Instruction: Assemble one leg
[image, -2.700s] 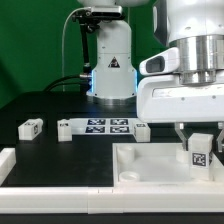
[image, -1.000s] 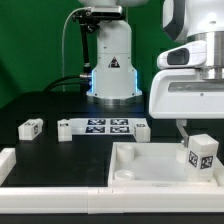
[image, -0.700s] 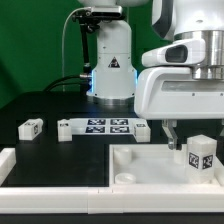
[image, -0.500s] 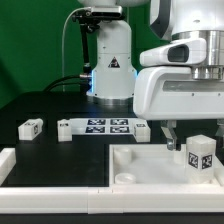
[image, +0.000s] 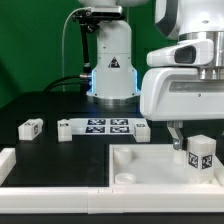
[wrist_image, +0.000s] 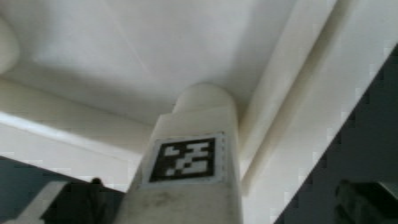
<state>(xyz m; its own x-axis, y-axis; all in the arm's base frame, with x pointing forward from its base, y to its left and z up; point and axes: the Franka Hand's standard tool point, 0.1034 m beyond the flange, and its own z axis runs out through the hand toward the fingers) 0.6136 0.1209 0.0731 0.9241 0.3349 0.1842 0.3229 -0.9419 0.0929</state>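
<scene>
The leg (image: 201, 156) stands upright on the large white panel (image: 150, 165), toward the exterior view's right and near the panel's right rim. It is a small white block, taller than wide, with a black-and-white tag on the face turned to the exterior camera. In the wrist view the same leg (wrist_image: 192, 150) fills the middle of the picture, rising as a rounded white post with its tag facing the camera, and the panel (wrist_image: 143, 50) with its raised rim lies behind it.

The arm's white housing hangs over the right side of the scene, and the fingers (image: 176, 137) reach down from it on either side of the leg's top. One dark finger shows clearly beside the leg; the other seems to be hidden behind the housing or the leg, but the fingers are spread wide; I cannot tell whether they touch the leg.

On the dark tabletop (image: 60, 150), farther back, the marker board (image: 103, 127) lies flat with its row of tags. A second small tagged block (image: 31, 127) stands well to the left of it. Another white piece (image: 7, 162) lies at the near left edge. The robot's base (image: 110, 60) stands at the far side behind the marker board.
</scene>
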